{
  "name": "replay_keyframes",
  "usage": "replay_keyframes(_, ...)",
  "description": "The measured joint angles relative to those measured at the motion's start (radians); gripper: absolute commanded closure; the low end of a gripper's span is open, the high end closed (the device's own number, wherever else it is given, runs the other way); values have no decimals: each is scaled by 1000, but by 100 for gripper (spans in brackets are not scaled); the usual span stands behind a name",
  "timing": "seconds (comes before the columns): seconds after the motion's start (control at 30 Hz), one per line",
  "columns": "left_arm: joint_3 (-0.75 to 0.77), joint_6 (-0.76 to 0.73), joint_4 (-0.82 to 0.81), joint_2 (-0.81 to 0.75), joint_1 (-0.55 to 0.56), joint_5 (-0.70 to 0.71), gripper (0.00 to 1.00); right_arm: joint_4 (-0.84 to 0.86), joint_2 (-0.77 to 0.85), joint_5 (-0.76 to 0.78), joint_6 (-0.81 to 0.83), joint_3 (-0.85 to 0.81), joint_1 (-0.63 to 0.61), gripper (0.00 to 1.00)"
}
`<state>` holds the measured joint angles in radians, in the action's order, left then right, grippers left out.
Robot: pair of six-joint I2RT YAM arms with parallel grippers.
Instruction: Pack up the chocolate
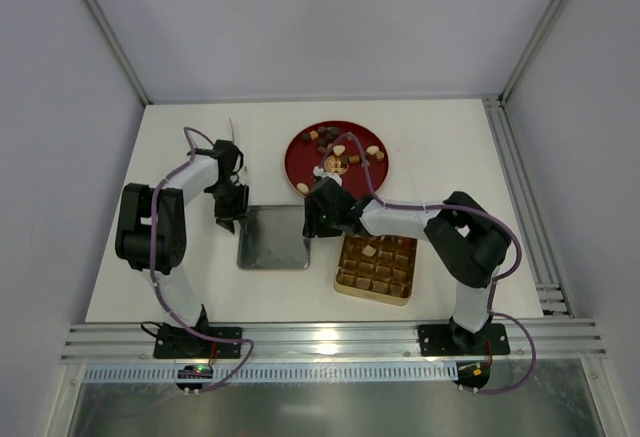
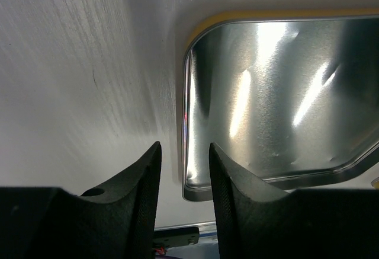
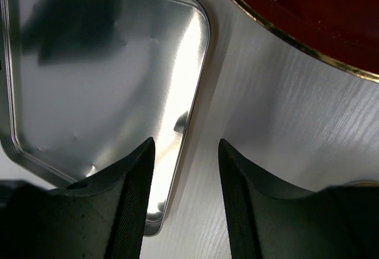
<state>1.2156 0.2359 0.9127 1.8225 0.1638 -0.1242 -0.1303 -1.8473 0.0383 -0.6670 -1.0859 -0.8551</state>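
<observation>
Several chocolate pieces (image 1: 340, 147) in dark brown, caramel and cream lie on the round red plate (image 1: 300, 162). The gold tin (image 1: 346, 279) with a grid of cells holds a cream piece (image 1: 370, 251) in a far cell. A silver tin lid (image 1: 273, 239) lies inside up between the arms. My left gripper (image 1: 228, 223) is open and empty, its jaws straddling the lid's left rim (image 2: 187, 122). My right gripper (image 1: 311, 223) is open and empty over the lid's right rim (image 3: 189, 117). No chocolate shows in either wrist view.
The red plate's gold-edged rim (image 3: 296, 42) sits just beyond my right gripper (image 3: 185, 143). The lid's shiny floor (image 2: 278, 99) lies right of my left gripper (image 2: 183, 146). Metal rails run along the table's near edge (image 1: 330, 342) and right side.
</observation>
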Motion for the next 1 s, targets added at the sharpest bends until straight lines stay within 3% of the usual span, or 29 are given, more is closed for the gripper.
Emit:
replay_keyframes(0.3, -15, 14, -24, 6, 18, 0, 54, -25, -43, 45, 7, -55, 0, 68)
replay_keyframes(0.57, -15, 21, -35, 2, 18, -5, 42, -31, -85, 64, 16, -102, 0, 96)
replay_keyframes(1.0, -34, 52, -56, -126, 20, -81, 39, -81, -78, 59, 43, -113, 19, 96)
